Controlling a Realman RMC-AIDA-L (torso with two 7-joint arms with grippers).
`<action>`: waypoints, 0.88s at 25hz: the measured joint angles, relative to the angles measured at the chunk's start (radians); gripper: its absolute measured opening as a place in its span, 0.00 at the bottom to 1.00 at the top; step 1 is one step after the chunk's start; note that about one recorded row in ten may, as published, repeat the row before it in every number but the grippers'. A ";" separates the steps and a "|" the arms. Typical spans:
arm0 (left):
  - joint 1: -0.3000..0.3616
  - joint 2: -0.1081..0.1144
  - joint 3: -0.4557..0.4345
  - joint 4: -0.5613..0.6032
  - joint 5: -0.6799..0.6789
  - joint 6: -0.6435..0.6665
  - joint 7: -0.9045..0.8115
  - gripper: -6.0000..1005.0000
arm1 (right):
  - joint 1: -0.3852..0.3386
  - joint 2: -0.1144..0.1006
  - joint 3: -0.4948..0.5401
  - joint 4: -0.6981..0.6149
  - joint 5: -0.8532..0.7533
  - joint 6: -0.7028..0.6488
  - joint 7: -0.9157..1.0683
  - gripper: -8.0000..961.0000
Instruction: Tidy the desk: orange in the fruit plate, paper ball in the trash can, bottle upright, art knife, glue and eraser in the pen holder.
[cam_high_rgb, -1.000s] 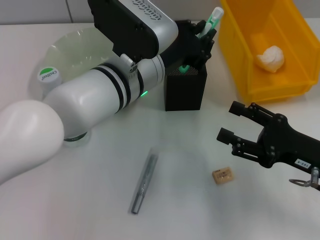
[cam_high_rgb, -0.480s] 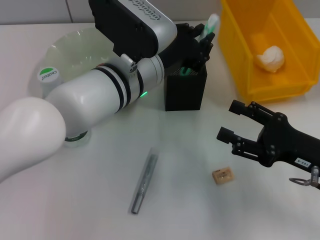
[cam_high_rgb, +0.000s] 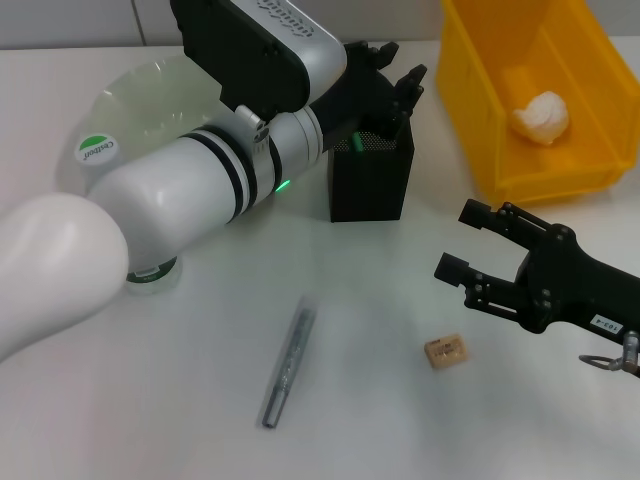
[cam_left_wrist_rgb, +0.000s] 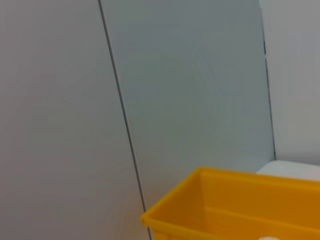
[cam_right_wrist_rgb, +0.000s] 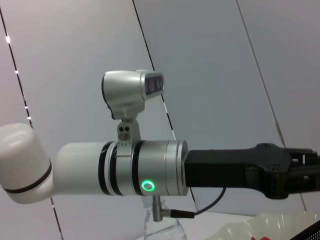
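My left gripper hovers open just above the black mesh pen holder. A green bit of the art knife shows inside the holder. The grey glue lies on the desk in front, and the tan eraser lies to its right. Open and holding nothing, my right gripper hangs just above and right of the eraser. The paper ball rests in the yellow trash can. The bottle stands upright by the fruit plate. My left arm hides the orange.
The left arm spans from the near left corner across the plate to the holder. The trash can also fills the lower part of the left wrist view. The right wrist view shows the left arm and the plate's rim.
The art knife, held sticking up in my left gripper over the pen holder before, has dropped into the holder. The left gripper's fingers now stand apart. The right arm is unmoved.
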 joint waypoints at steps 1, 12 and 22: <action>0.003 0.001 0.000 0.007 0.000 0.002 0.000 0.31 | 0.000 0.000 0.000 0.000 0.000 0.000 0.000 0.86; 0.066 0.008 -0.213 0.223 0.000 0.448 -0.002 0.33 | -0.007 0.000 0.000 0.000 0.000 0.000 0.001 0.86; 0.101 0.009 -0.512 0.144 -0.431 0.999 0.253 0.32 | -0.006 0.000 0.000 0.000 0.000 0.000 0.002 0.86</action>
